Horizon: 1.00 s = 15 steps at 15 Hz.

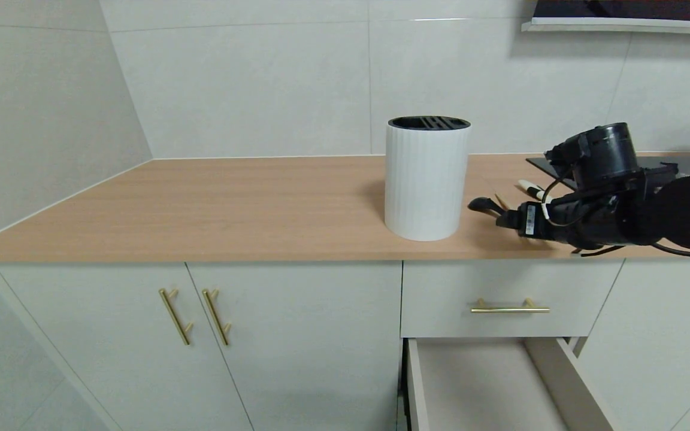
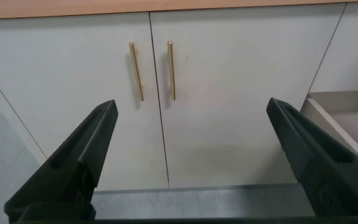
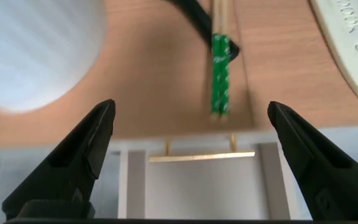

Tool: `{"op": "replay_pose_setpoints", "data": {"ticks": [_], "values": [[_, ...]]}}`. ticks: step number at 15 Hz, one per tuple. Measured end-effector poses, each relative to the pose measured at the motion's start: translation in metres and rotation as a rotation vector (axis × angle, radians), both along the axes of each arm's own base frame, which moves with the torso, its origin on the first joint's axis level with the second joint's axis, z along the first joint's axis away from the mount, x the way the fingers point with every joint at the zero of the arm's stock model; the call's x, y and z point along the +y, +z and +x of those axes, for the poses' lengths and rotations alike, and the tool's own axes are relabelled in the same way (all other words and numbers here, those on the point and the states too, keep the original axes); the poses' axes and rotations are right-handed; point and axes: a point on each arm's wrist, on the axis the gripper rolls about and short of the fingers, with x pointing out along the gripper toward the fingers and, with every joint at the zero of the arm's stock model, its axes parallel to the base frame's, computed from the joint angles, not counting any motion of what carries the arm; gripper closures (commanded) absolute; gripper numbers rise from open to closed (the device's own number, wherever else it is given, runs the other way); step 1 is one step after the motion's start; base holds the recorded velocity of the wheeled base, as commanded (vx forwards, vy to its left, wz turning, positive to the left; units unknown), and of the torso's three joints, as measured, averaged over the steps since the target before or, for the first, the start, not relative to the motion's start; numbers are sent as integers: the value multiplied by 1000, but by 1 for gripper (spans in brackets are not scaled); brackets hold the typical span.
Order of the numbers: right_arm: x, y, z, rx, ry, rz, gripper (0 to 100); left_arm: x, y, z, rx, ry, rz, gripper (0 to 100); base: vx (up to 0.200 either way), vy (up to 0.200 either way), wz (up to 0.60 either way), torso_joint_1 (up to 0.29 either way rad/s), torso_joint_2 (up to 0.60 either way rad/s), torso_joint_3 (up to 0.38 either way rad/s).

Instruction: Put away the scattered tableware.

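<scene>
Jaws on the right gripper (image 3: 190, 109) are standing wide apart, holding nothing, and hanging low over the front edge of the counter (image 1: 231, 209). A pair of wooden chopsticks (image 3: 220, 68) with a green patterned band is lying flat on the wood just beyond the open fingers (image 3: 86, 155), roughly in line with the gap between them and not touching either one. A black handle (image 3: 190, 17) is lying slantwise right by the chopsticks' far end; I cannot tell what it belongs to. A white handle (image 3: 345, 50) is resting on the counter a little apart from the chopsticks, on the side away from the holder.

A white ribbed holder (image 1: 427, 185) with a black slotted top is standing upright on the counter, just to the left of the right gripper. Behind the arm, a black cooktop (image 1: 551, 163) is sitting flush in the counter.

Below the counter's edge, a shut drawer (image 1: 441, 299) with a gold bar handle is sitting directly under the gripper, and beneath it a second drawer (image 1: 489, 383) is standing pulled out.

Jaws on the left gripper (image 2: 191, 104) are also spread wide with nothing between them. It is hanging down low, facing the two cabinet doors (image 2: 229, 124) and their gold handles (image 2: 137, 71).
</scene>
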Motion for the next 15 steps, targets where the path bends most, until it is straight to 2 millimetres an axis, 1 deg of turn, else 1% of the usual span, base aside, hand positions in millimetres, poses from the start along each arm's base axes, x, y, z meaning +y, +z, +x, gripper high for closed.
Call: {"op": "replay_pose_setpoints", "data": {"ticks": [3,7,8,15], "values": [[-4,-12,16,12,-50,-11,0,0,0,0,0,0,0,0,0,0,0,0,0,0],[-8,-20,23,32,-68,-19,0,0,0,0,0,0,0,0,0,0,0,0,0,0],[-8,-21,23,34,-68,-19,100,0,0,0,0,0,0,0,0,0,0,0,0,0],[-9,-19,22,29,-70,-17,100,0,0,0,0,0,0,0,0,0,0,0,0,0]]}}
